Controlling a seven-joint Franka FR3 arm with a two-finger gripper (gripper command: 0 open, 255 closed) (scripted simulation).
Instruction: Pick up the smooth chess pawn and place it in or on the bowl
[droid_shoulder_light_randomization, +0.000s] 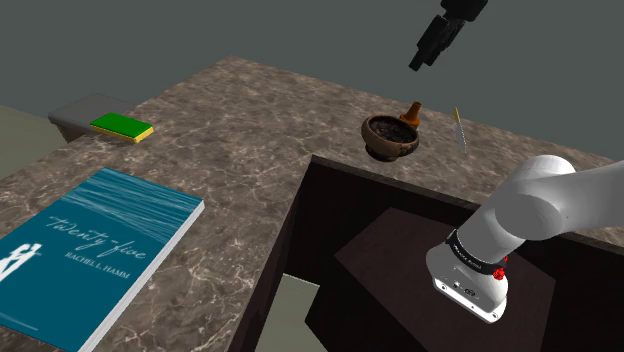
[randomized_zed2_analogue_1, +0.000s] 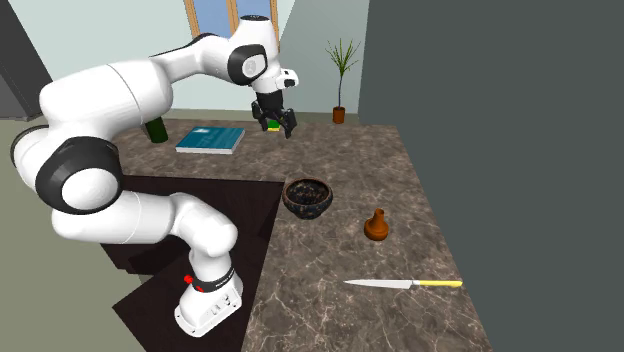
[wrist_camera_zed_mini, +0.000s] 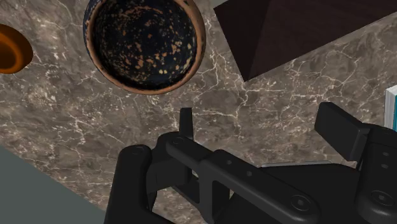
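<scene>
Brown pawn (randomized_zed2_analogue_1: 376, 226) stands just beside the bowl (randomized_zed2_analogue_1: 307, 197) on the counter (randomized_zed2_analogue_1: 400, 165); we see the gripper (randomized_zed2_analogue_1: 275, 128) aloft, released, empty.

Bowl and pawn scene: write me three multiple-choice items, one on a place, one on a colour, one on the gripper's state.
1. Where is the pawn?
A. upright on the counter, beside the bowl
B. inside the bowl
C. on a shelf

2. What colour is the handle of the knife?
A. red
B. yellow
C. black

3. What state is the gripper in?
A. shut on the pawn
B. open, holding nothing
C. shut on the knife

Answers:
1 A: the second exterior view shows it standing apart from the bowl.
2 B: the handle is yellow in both exterior views.
3 B: in the wrist view the fingers stand apart with nothing between them.
</scene>
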